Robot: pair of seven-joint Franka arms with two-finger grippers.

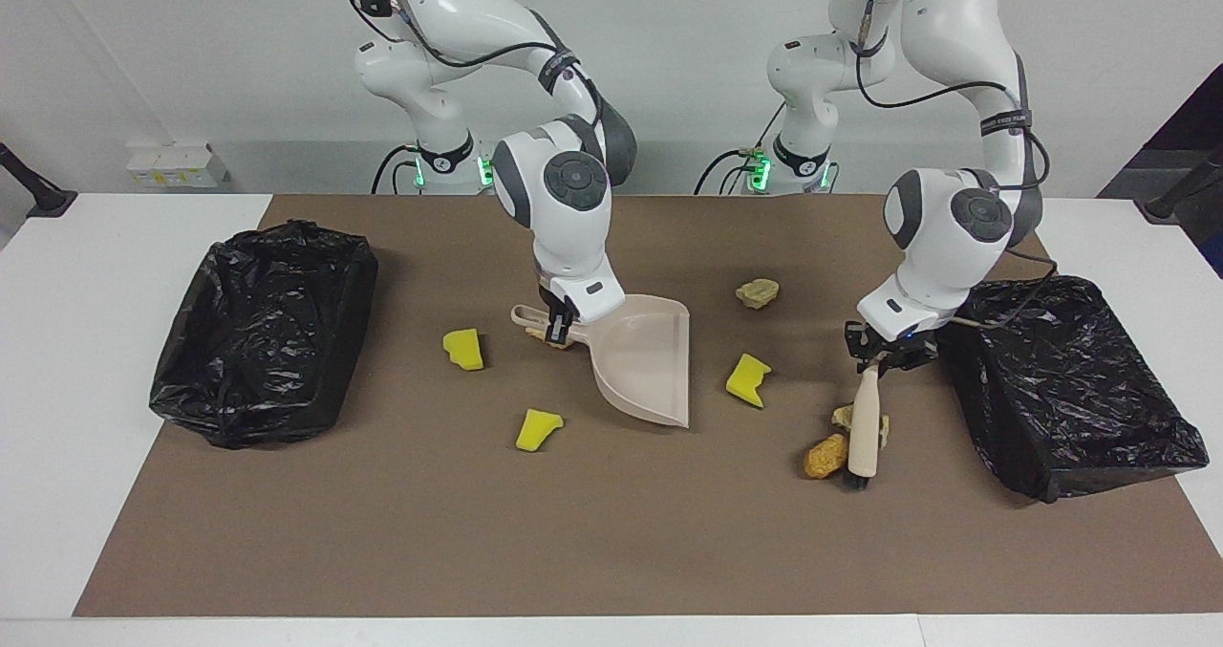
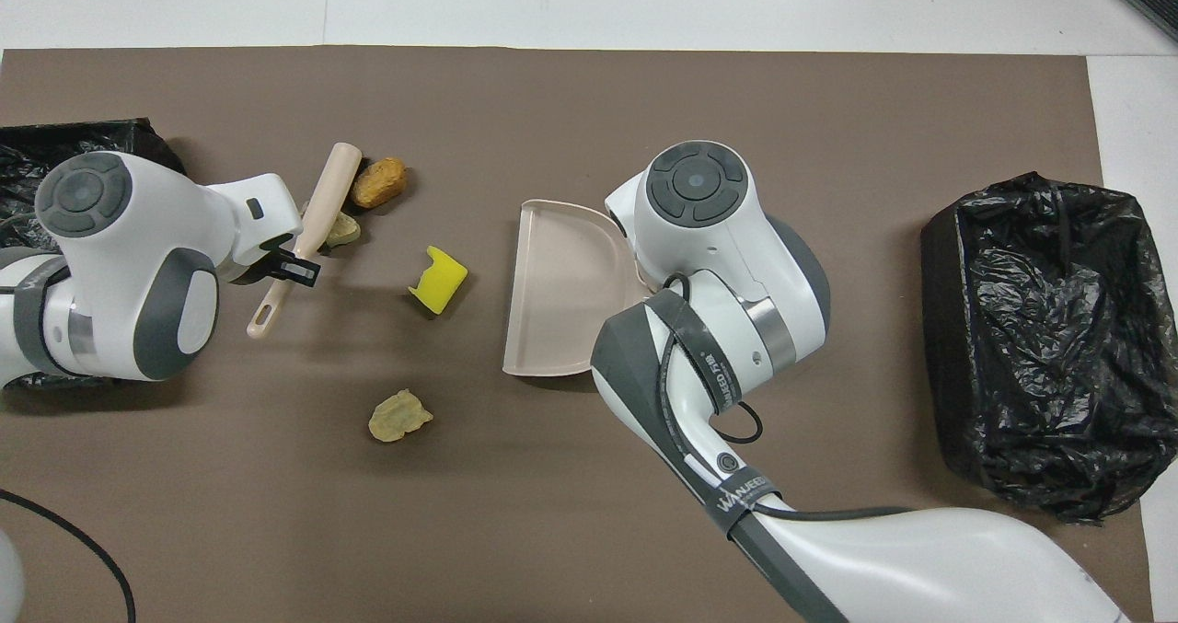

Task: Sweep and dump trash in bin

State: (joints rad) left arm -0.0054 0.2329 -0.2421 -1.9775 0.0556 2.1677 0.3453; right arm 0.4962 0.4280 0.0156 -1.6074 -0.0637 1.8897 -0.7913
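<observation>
My right gripper (image 1: 557,327) is shut on the handle of the beige dustpan (image 1: 642,360), whose mouth rests on the mat; a beige scrap (image 1: 547,340) lies under the handle. My left gripper (image 1: 874,355) is shut on the brush (image 1: 865,427), its bristle end down against an orange-brown nugget (image 1: 826,456) and a beige scrap (image 1: 843,416). From overhead, the brush (image 2: 313,218) slants beside the nugget (image 2: 379,182). Between brush and dustpan lies a yellow wedge (image 1: 748,380). Two more wedges (image 1: 463,349) (image 1: 538,429) lie toward the right arm's end. Another beige scrap (image 1: 757,292) sits nearer the robots.
Two bins lined with black bags stand on the brown mat (image 1: 611,542), one (image 1: 263,332) at the right arm's end and one (image 1: 1061,384) at the left arm's end, close beside the brush. The white table (image 1: 57,389) shows past the mat at both ends.
</observation>
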